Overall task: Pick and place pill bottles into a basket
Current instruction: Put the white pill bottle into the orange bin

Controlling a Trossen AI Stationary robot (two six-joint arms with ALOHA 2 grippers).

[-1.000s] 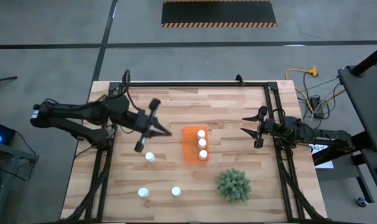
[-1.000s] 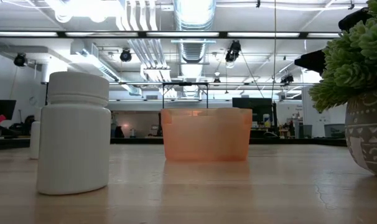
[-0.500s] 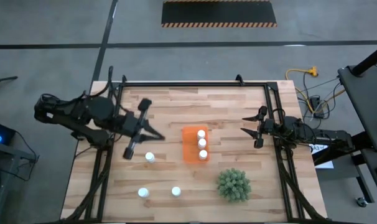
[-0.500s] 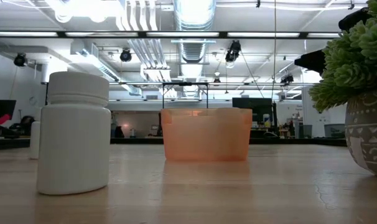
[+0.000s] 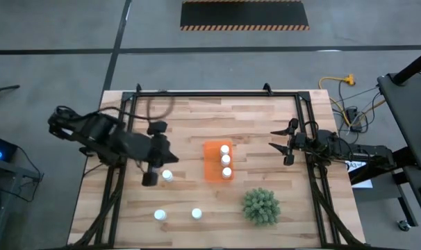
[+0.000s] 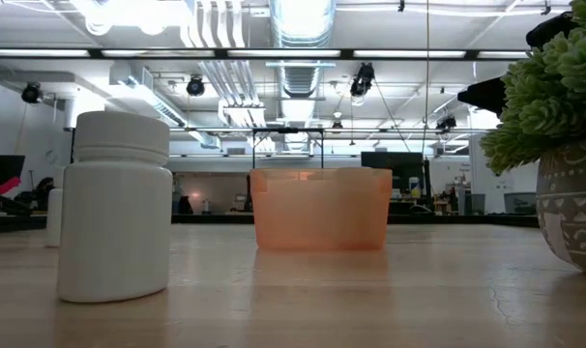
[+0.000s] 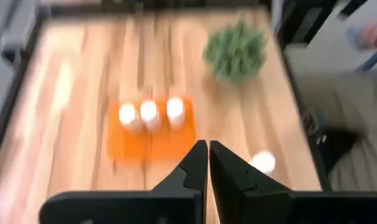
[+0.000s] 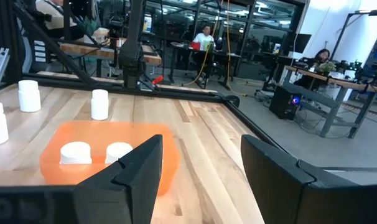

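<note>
High view: the left gripper (image 5: 150, 178) had swung down the table over the last second, from a spot level with the basket's far end to one just beside the nearest loose pill bottle (image 5: 167, 176), on the side away from the basket (image 5: 212, 162). Its wrist camera showed the two fingers (image 7: 195, 163) pressed together with nothing between them, so the bottle had not been taken. The bottle stood upright on the wooden table (image 5: 196, 125), a short way from the orange basket.

Three bottles (image 5: 226, 160) stood in one row along the basket's right side, leaving the left row bare. Two more loose bottles (image 5: 160, 215) (image 5: 196, 213) stood near the table's front edge, well apart from the basket; the low view showed one of the loose ones (image 6: 114, 207) large and upright, with the basket (image 6: 320, 209) behind it.

The right gripper (image 5: 285, 146) waited at the table's right edge, its fingers half open and empty, in the same place as a second earlier. A potted green plant (image 5: 260, 206) stood in front of the basket, toward the right.

Judged from this, the task was half done, and the left arm's move looked like the approach to a fourth pick. The closed fingers would have to part before they could straddle the bottle, and a careless approach could tip it over.
</note>
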